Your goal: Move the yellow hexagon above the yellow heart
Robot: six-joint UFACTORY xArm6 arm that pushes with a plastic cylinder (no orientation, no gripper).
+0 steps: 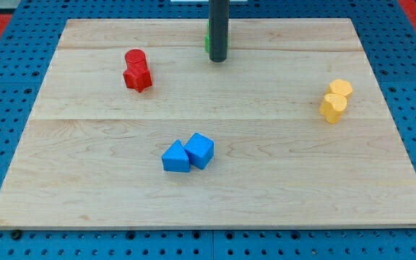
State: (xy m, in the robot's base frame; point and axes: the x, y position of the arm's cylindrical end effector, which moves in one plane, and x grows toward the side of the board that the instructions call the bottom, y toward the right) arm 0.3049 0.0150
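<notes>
My tip [218, 59]: bare rod, nothing held; upper centre, hiding a green block [207, 41].
Yellow hexagon [340, 89]: right edge, touching yellow heart [332, 108], already above.
Push: barely needed; heart best left undisturbed.

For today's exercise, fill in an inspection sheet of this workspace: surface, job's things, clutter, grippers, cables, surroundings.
Surface: pale wooden board, flat.
Job's things: yellow hexagon block touching yellow heart block, at the view's right, hexagon nearer the top.
Clutter: two red blocks touching, upper left; two blue blocks touching, centre bottom; green block mostly hidden behind the rod.
Grippers: none; my tip near top centre, far from the yellow blocks.
Cables: nothing seen.
Surroundings: blue perforated base.
</notes>
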